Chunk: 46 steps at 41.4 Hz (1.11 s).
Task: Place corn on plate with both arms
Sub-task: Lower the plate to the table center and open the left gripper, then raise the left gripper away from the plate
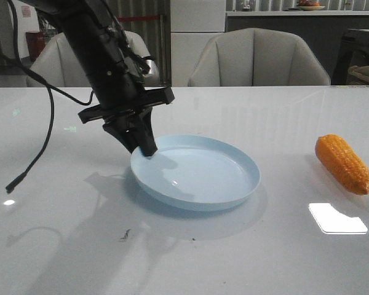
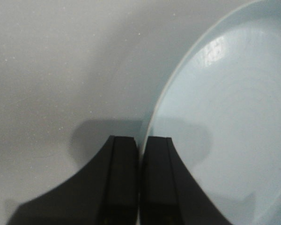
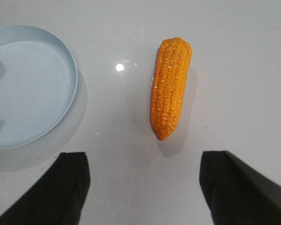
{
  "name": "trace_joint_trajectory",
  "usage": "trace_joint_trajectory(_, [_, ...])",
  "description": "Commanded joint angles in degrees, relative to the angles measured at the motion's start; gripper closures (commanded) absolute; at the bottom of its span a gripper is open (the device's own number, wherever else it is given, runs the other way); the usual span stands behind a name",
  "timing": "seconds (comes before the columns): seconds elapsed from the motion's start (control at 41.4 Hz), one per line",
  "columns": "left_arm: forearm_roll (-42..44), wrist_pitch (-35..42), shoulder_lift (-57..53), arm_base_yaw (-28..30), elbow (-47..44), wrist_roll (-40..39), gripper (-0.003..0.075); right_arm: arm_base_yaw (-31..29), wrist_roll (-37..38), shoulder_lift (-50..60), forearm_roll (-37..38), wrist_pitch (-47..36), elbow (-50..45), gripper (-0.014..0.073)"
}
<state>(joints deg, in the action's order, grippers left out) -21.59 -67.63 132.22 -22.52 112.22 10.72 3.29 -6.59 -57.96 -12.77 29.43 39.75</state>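
Observation:
The pale blue plate [image 1: 197,172] is held tilted over the white table near the middle. My left gripper [image 1: 146,147] is shut on the plate's left rim; in the left wrist view the rim [image 2: 152,117] runs between the two closed fingers [image 2: 124,159]. The orange corn [image 1: 342,163] lies on the table to the right of the plate, apart from it. In the right wrist view the corn [image 3: 170,88] lies ahead of my right gripper [image 3: 143,161], which is open and empty above the table, with the plate [image 3: 28,84] off to one side. The right gripper does not show in the front view.
Two beige chairs [image 1: 258,58] stand behind the table's far edge. A loose black cable [image 1: 34,160] hangs from the left arm over the table at the left. A bright light reflection [image 1: 337,218] lies on the table at the front right.

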Motion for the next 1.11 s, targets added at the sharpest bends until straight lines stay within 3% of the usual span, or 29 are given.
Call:
trace_joint_trajectory(0.0, [-1.6,-0.9,-3.0,-0.5,1.9,-0.6,0.0613,-0.1,-0.2,0.5,-0.7,-3.3,2.0,0.0001])
trace_joint_trajectory(0.121, [-0.6,-1.6,-3.0,-0.6,1.9,-0.1,0.0547,-0.1,-0.2,0.5,-0.7,-3.4,2.0,0.0001])
trace_joint_trajectory(0.29, [0.4,-2.5,-3.0,-0.6,2.3,0.1,0.0322,-0.1,-0.2,0.5,-0.7,-3.4,2.0,0.0001])
trace_joint_trajectory(0.386, [0.9,-2.9,-3.0,-0.6,3.4,0.1,0.0238,-0.1,-0.2,0.5,-0.7,-3.4,2.0,0.0001])
trace_joint_trajectory(0.772, [8.0,-3.7,-5.2,0.2,17.7,-0.2,0.0235,-0.1,-0.2,0.5,-0.6,-3.4,2.0,0.0001])
trace_joint_trajectory(1.086, [17.0,-4.0,-15.4,4.2,20.4,-0.6,0.0234,-0.1,-0.2,0.5,-0.5,-3.0,2.0,0.0001])
